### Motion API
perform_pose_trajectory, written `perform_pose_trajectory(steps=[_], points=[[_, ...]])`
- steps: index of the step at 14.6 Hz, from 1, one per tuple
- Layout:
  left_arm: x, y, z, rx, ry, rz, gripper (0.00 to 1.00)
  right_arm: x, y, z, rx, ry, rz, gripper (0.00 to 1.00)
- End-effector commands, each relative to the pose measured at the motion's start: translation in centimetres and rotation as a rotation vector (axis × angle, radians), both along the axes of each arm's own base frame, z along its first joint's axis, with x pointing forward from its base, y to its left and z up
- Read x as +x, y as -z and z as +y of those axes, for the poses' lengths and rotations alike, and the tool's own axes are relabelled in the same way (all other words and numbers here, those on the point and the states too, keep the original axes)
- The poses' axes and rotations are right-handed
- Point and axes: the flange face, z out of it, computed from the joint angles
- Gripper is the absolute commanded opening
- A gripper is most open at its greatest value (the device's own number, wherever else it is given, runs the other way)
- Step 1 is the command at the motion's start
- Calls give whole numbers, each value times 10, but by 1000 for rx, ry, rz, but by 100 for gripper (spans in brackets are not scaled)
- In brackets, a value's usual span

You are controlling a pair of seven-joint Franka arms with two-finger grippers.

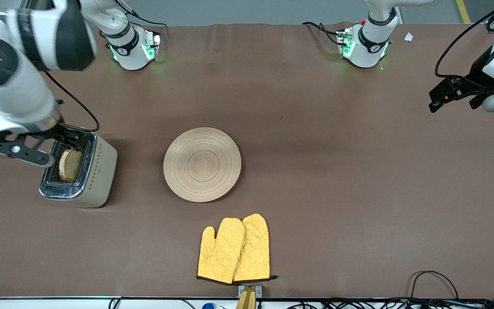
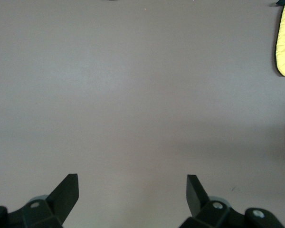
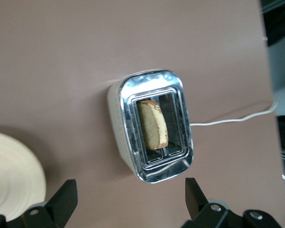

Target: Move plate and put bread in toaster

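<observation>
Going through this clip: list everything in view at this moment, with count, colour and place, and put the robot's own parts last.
plate: 1, light tan wood, mid-table, nothing on it.
toaster: 1, cream with chrome top, toward the right arm's end, beside the plate.
bread: 1 slice, brown, standing in a toaster slot, its top sticking out.
cord: 1, white, running from the toaster.
mitts: 2, yellow, overlapping, nearer the front camera than the plate.
table: 1, brown cover.
right gripper: 1, black, open, over the toaster, holding nothing.
left gripper: 1, black, open, holding nothing, waiting over bare table at the left arm's end.
</observation>
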Motion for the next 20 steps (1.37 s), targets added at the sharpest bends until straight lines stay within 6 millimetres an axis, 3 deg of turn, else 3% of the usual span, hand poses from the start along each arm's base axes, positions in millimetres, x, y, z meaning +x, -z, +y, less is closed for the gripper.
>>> perform_pose_trajectory(steps=[1, 6, 9, 11, 14, 20], points=[[-4, -5, 2, 9, 21, -3, 100, -13, -24, -38, 88, -66, -10, 100], [3, -11, 2, 7, 57, -15, 100, -23, -48, -87, 171, -108, -25, 100], [3, -10, 3, 8, 55, -11, 100, -28, -55, -128, 253, -140, -36, 100], [5, -7, 3, 7, 50, -5, 100, -34, -64, -141, 256, -159, -47, 100], [5, -14, 3, 5, 44, -20, 100, -44, -76, -141, 255, -168, -53, 100], [9, -9, 4, 2, 43, -12, 100, -41, -72, -131, 256, -189, -54, 100]])
